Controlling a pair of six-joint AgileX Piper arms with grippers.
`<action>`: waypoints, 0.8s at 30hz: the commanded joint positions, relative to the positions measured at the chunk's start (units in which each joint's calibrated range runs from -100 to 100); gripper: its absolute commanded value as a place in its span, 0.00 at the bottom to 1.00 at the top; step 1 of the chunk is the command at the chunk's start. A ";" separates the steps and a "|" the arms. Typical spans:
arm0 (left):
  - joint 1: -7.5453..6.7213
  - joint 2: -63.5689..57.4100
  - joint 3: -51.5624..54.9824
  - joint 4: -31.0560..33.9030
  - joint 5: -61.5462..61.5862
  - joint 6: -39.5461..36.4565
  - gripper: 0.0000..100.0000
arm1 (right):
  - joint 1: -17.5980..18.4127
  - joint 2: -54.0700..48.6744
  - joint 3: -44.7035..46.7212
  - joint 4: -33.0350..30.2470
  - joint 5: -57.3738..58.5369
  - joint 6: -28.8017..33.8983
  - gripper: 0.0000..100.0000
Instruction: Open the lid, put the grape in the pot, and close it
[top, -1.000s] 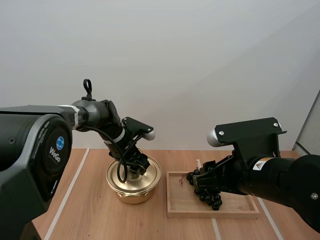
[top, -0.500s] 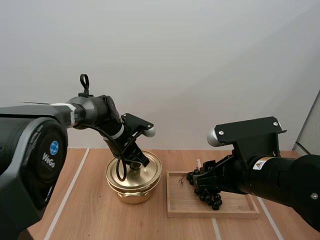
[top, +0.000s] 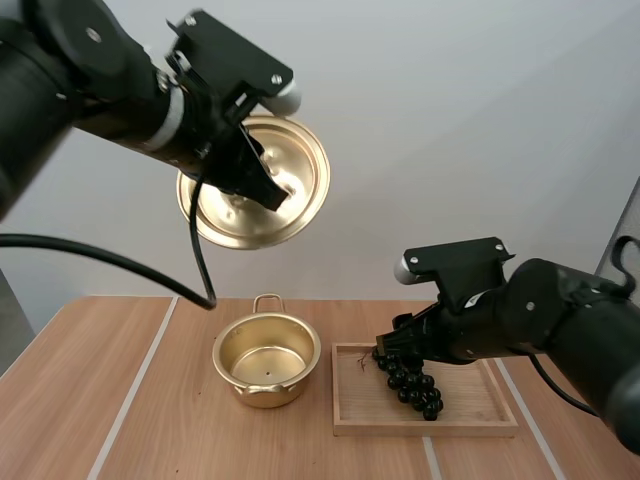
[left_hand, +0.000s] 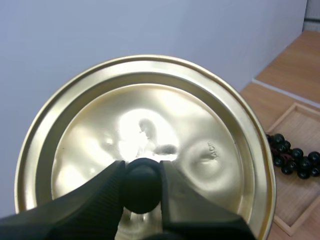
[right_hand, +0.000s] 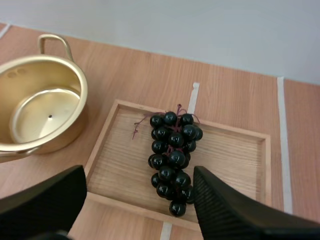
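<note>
Since the grapes go in next, your right gripper (right_hand: 140, 175) hangs with its fingers spread wide over the bunch of dark round grapes (right_hand: 172, 150). The bunch lies in the shallow wooden tray (top: 470, 415) at the near right of the pale wooden table (top: 150, 400), and no grape is pinched yet. Just left of the tray, the small golden metal pot (top: 262, 388) stands open and empty, its mouth free for the drop. High above it, your left gripper (left_hand: 142, 175) is clamped on the black round knob (left_hand: 141, 185) of the golden round lid (left_hand: 200, 150), holding it tilted, well clear of the way from tray to pot. Half a second ago that lid was barely off the pot's rim. It has since risen high, while the grapes have not moved and the right gripper stays over them.
</note>
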 joint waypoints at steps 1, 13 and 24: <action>-0.23 -9.43 -4.59 -0.56 1.62 -0.63 0.00 | -0.24 14.98 -0.24 1.55 -9.95 -3.98 1.00; -0.23 -18.05 -6.81 -0.42 3.98 -0.83 0.00 | -0.09 33.30 -0.24 1.92 -22.00 -5.67 1.00; -0.23 -18.05 -6.81 -0.42 4.99 -2.18 0.00 | 1.46 43.27 -0.24 1.66 -31.06 -8.03 1.00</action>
